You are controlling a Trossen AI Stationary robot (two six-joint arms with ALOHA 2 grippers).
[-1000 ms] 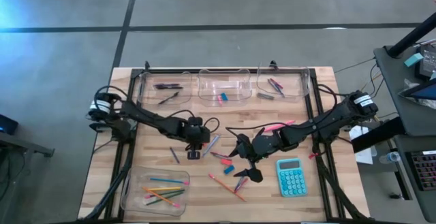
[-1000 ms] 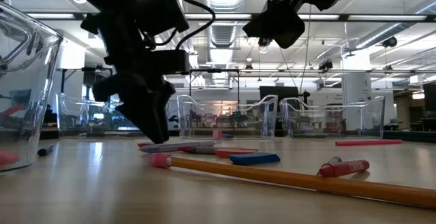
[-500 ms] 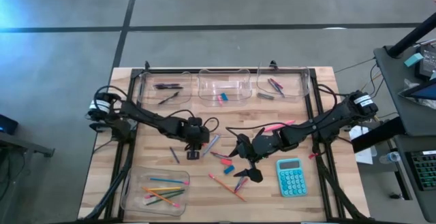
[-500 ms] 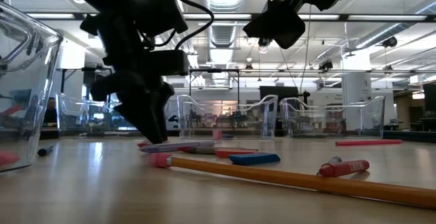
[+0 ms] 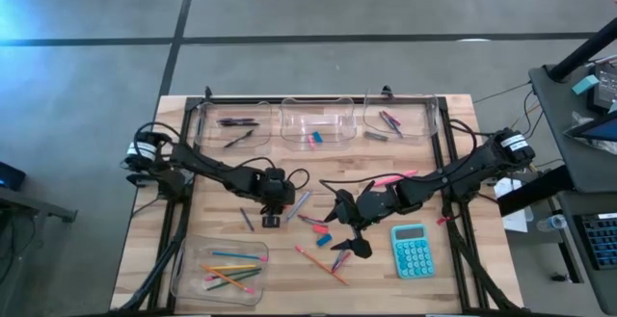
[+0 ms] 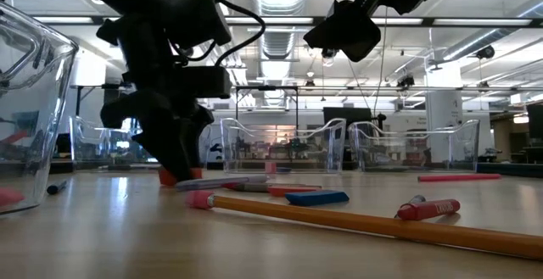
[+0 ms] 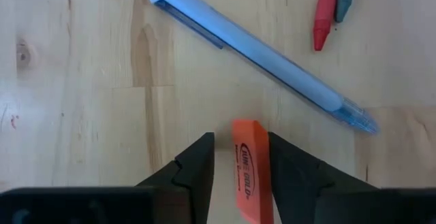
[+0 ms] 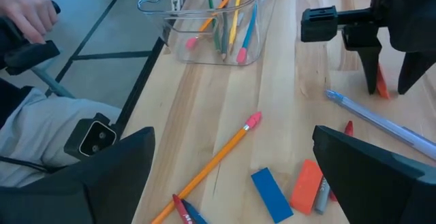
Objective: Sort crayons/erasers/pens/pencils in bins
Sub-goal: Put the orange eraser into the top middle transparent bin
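My left gripper (image 5: 271,219) points down at the table's middle left. It is partly open, and its fingers stand on either side of an orange eraser (image 7: 248,176) that lies on the wood. The eraser also shows in the low view (image 6: 168,175). A pale blue pen (image 7: 252,47) and a red crayon (image 7: 325,13) lie just beyond the eraser. My right gripper (image 5: 352,232) hangs wide open and empty above a blue eraser (image 8: 271,193), another orange eraser (image 8: 305,183) and a yellow pencil (image 8: 218,152). Three clear bins (image 5: 315,124) stand along the far edge. A fourth bin (image 5: 220,271) holds pencils at the near left. My left gripper comes from above with its fingers pointing down, along the orange eraser's two long sides. One finger (image 7: 293,176) lies against one long side (image 7: 267,169). The other finger (image 7: 197,173) stands a small gap off. The eraser rests on the table.
A teal calculator (image 5: 413,250) lies at the near right and a pink pencil (image 5: 390,177) to the right of centre. Black frame rails (image 5: 183,211) run along the table's sides. A person's hand (image 8: 27,13) shows beyond the table's near edge.
My left gripper has shifted a little toward the table's left edge. The orange eraser now shows at its fingertips in the low view, where it did not show before.
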